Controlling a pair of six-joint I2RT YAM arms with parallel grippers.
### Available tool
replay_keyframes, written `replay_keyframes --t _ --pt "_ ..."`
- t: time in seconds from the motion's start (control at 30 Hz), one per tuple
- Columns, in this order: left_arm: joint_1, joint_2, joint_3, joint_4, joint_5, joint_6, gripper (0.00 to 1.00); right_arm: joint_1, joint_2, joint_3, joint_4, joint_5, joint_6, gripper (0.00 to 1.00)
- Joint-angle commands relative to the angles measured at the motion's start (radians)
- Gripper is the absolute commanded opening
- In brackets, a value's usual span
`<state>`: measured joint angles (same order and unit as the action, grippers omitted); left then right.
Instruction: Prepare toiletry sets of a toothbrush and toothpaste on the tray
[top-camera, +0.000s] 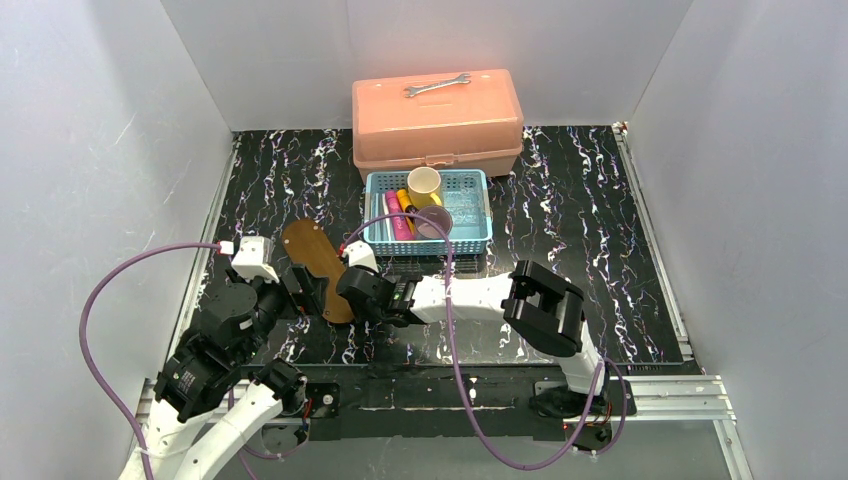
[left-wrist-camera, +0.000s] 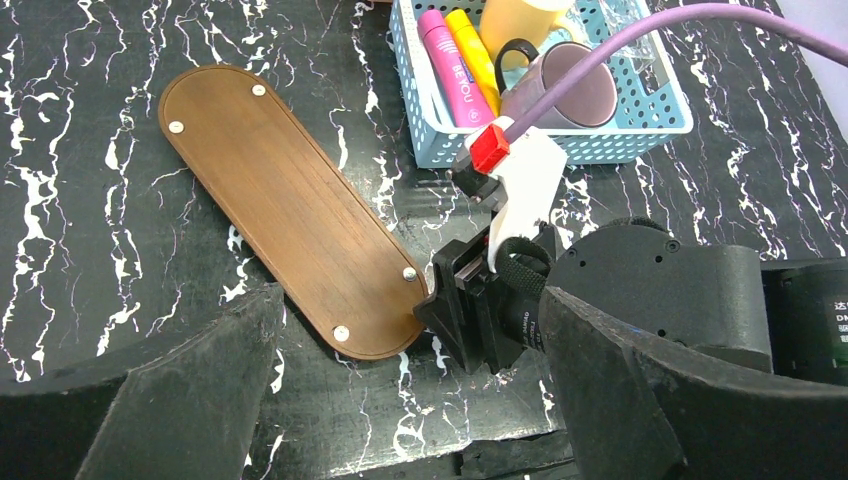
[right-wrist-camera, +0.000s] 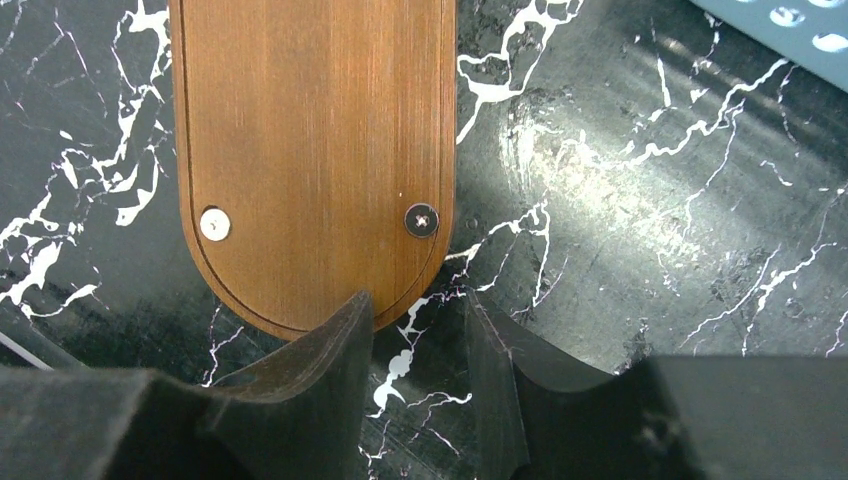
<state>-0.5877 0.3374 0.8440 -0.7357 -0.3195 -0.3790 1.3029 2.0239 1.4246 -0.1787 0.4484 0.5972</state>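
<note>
The dark-brown wooden tray (top-camera: 310, 258) lies bare and slanted on the marbled table, left of the basket. In the basket stand a magenta-pink toothpaste tube (left-wrist-camera: 447, 68) and a yellow one (left-wrist-camera: 472, 55). I cannot make out a toothbrush. My right gripper (right-wrist-camera: 415, 310) is at the tray's near rounded end (right-wrist-camera: 310, 150), partly open with only table between its fingers; its left fingertip (right-wrist-camera: 350, 325) overlaps the tray's rim. My left gripper (left-wrist-camera: 410, 400) hovers wide open and empty just short of that same end, beside the right gripper (left-wrist-camera: 470, 320).
A light-blue slotted basket (top-camera: 470, 243) also holds a yellow cup (top-camera: 424, 185) and a greyish mug (top-camera: 433, 222). Behind it stands a salmon-pink box (top-camera: 437, 125) with a steel wrench (top-camera: 437, 85) on its lid. White walls close in three sides.
</note>
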Motion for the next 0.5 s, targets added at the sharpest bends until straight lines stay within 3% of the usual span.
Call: replay_keyframes --t 0.0,0.47 --pt "-0.003 -0.005 -0.005 -0.008 -0.027 -0.006 0.99 0.006 0.018 0.034 -0.01 -0.011 -0.006 0.46" --pt "-0.003 -0.004 -0.005 -0.008 -0.029 -0.006 0.99 0.006 0.001 0.004 -0.057 -0.022 -0.038 0.43"
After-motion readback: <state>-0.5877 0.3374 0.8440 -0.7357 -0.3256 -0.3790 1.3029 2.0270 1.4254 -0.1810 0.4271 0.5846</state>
